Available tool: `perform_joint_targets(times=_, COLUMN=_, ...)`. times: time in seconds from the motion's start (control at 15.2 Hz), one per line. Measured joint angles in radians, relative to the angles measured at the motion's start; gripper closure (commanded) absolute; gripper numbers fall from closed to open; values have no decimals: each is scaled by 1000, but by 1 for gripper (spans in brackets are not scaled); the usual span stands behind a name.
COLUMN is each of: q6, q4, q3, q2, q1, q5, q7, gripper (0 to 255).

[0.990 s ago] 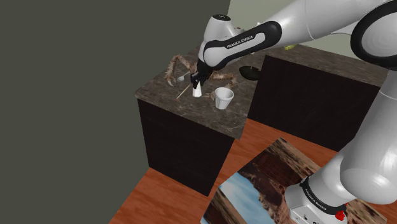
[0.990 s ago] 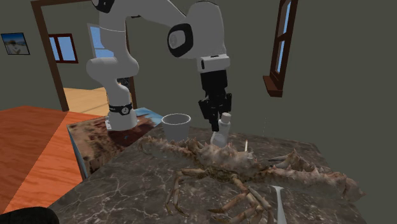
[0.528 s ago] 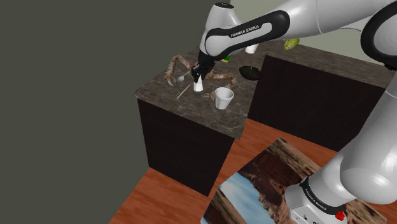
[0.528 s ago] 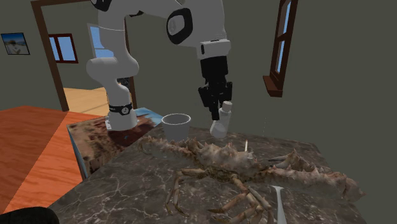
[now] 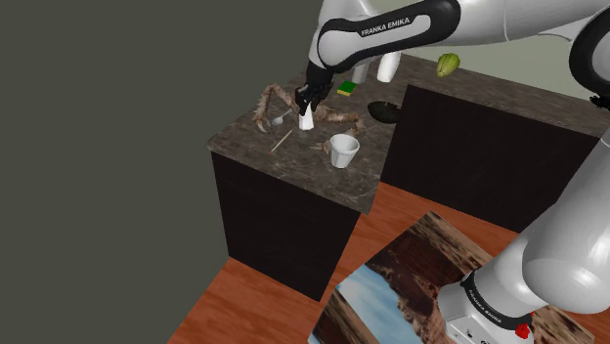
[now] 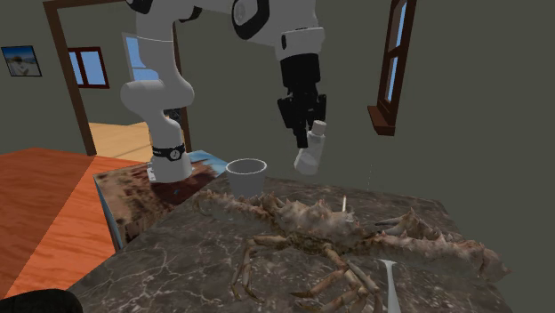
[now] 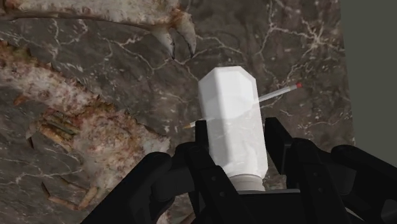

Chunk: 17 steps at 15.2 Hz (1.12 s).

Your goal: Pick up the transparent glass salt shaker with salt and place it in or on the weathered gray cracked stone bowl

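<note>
Two jaws clamped on white salt shaker [image 6: 309, 158], tilted, clear of marble counter [image 6: 178, 262] — neck partly hidden

A plain white, faceted salt shaker [image 6: 309, 158] with a narrower cap hangs in the air above the dark marbled worktop [image 6: 169, 258], clear of its surface. It tilts, cap end uppermost, clasped between the 2 jaws of the black gripper [image 6: 307, 133]. A small, pale grey round bowl [image 6: 246, 176] stands upright and open on the worktop, lower than the shaker, toward the second exterior view's left and apart from it.
</note>
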<state>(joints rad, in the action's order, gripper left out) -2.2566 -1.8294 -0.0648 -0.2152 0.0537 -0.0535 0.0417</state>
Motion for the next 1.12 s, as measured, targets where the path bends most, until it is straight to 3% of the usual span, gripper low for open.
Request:
perform_joint_targets(times=0.33, q6=45, q4=25, q3=3, q2=21, q1=-7, q5=7, q7=-15, gripper=255)
perform_joint_targets(times=1.12, q6=59, q4=44, q3=87, q2=15, q1=-170, q5=92, q7=-300, gripper=255)
